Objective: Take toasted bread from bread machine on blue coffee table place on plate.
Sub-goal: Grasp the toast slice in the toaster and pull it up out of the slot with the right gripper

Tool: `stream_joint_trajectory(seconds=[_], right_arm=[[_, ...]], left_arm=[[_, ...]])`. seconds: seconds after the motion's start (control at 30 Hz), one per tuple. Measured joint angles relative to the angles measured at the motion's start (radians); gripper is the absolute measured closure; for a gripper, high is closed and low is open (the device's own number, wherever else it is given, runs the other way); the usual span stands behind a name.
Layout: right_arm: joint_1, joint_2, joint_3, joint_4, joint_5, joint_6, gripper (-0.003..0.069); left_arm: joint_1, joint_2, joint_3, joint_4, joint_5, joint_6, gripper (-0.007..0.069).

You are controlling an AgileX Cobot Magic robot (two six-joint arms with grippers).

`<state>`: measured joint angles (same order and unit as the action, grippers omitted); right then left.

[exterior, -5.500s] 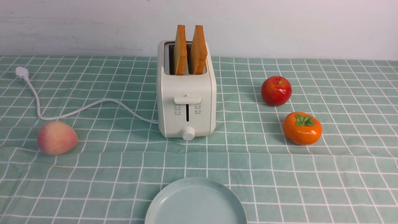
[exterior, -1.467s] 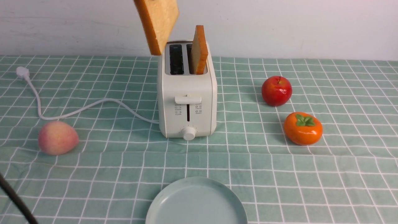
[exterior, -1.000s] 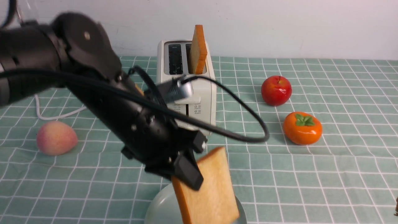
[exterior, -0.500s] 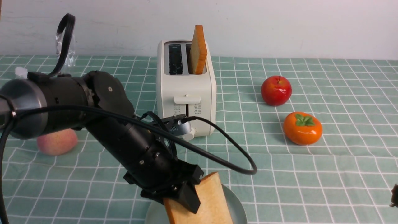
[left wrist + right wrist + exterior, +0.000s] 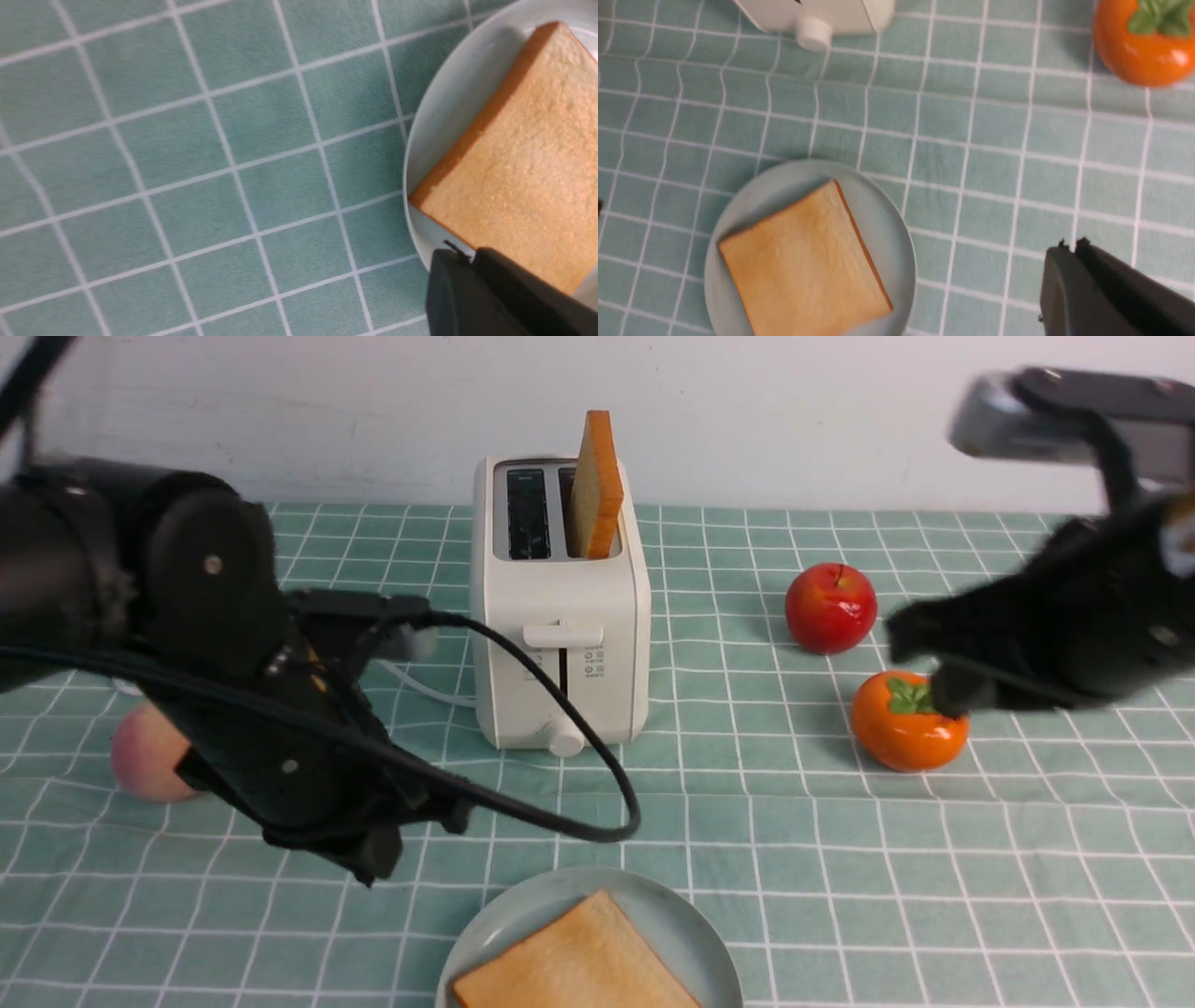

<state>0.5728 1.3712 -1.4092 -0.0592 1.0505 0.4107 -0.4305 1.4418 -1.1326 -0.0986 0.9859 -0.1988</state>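
Observation:
One slice of toasted bread lies flat on the pale blue-green plate at the table's near edge. It also shows in the left wrist view and the right wrist view. The second slice stands upright in the right slot of the cream-white bread machine; its left slot is empty. My left gripper is shut and empty, above the mint-green checked table just left of the plate. My right gripper is blurred, shut and empty, over the orange fruit.
A red apple and an orange persimmon stand right of the bread machine. A peach lies at the left, partly behind my left arm. The white power cord runs left from the bread machine.
My left gripper laid the first slice on the plate, let go and drew back to the left. My right arm has come in from the right, over the persimmon.

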Motion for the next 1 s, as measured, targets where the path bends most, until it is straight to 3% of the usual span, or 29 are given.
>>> stream_joint_trajectory(seconds=[0.17,0.3,0.6,0.73,0.87,0.9,1.0], right_arm=[[0.000,0.278,-0.321,0.001,0.048,-0.064,0.0592],[0.000,0.479,-0.612,0.003,0.118,-0.104,0.0509],[0.000,0.867,-1.150,0.027,0.135,-0.125,0.0209],[0.000,0.955,-1.207,-0.015,0.097,-0.125,0.0163],[0.000,1.008,-1.212,-0.088,0.057,-0.117,0.0176],[0.000,1.015,-1.212,-0.091,0.041,-0.112,0.0228],[0.000,1.015,-1.212,-0.083,0.021,-0.117,0.0481]], left_arm=[[0.000,-0.179,0.020,0.028,0.009,-0.037,0.0638],[0.000,-0.361,0.092,0.032,-0.013,-0.062,0.0638],[0.000,-0.620,0.273,0.032,-0.058,-0.134,0.0638],[0.000,-0.653,0.304,0.032,-0.045,-0.143,0.0638],[0.000,-0.673,0.316,0.032,-0.015,-0.147,0.0638],[0.000,-0.674,0.316,0.032,-0.009,-0.148,0.0638],[0.000,-0.675,0.316,0.032,-0.008,-0.148,0.0638]])
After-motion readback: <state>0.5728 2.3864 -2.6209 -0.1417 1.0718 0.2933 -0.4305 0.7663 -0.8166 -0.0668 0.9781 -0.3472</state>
